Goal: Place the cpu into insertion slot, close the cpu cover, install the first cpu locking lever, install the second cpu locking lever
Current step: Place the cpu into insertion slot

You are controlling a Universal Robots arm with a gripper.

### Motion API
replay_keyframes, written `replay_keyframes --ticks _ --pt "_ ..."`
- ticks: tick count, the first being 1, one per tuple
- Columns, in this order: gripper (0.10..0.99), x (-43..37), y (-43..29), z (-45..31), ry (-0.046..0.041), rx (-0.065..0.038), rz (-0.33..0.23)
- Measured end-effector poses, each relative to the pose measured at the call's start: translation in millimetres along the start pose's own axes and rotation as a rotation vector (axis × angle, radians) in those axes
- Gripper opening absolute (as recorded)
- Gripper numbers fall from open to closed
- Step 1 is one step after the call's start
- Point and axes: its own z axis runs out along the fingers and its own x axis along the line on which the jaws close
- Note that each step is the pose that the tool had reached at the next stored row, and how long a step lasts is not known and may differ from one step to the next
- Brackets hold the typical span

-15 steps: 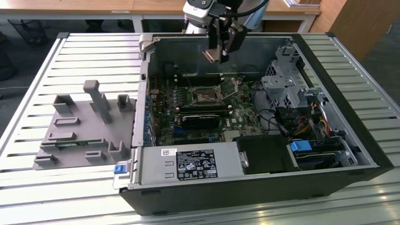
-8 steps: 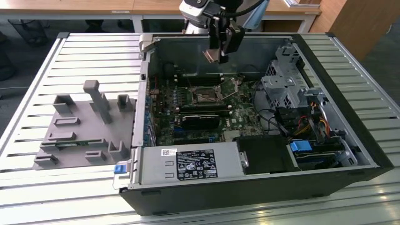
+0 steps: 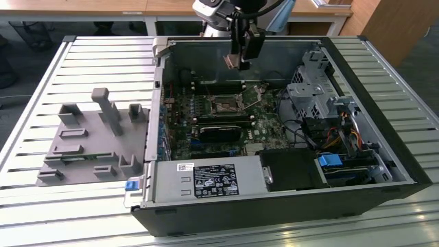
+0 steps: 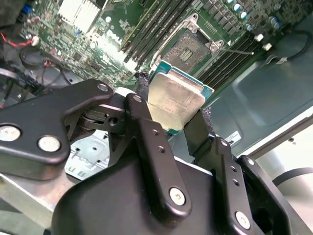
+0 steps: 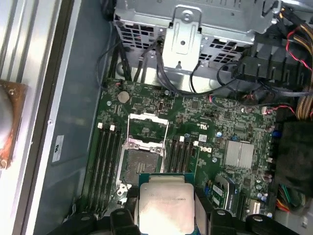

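Silvery-beige cpu (image 5: 166, 205) pinched between the gripper (image 4: 172, 103) fingers, held above the motherboard (image 5: 220, 117), apart from the open insertion slot (image 5: 139, 164); placement step in hand, likely calling for square alignment before descent.

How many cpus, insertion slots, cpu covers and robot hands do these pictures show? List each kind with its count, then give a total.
cpu: 1
insertion slot: 1
cpu cover: 1
hand: 1
Total: 4
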Motion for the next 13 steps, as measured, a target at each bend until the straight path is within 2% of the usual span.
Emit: replay_keyframes --ticks 7,13 --pt "0.537 2.2 0.2 1.5 -0.0054 0.000 0.068" --pt "0.537 9.4 0.7 10.7 -0.0058 0.000 0.078"
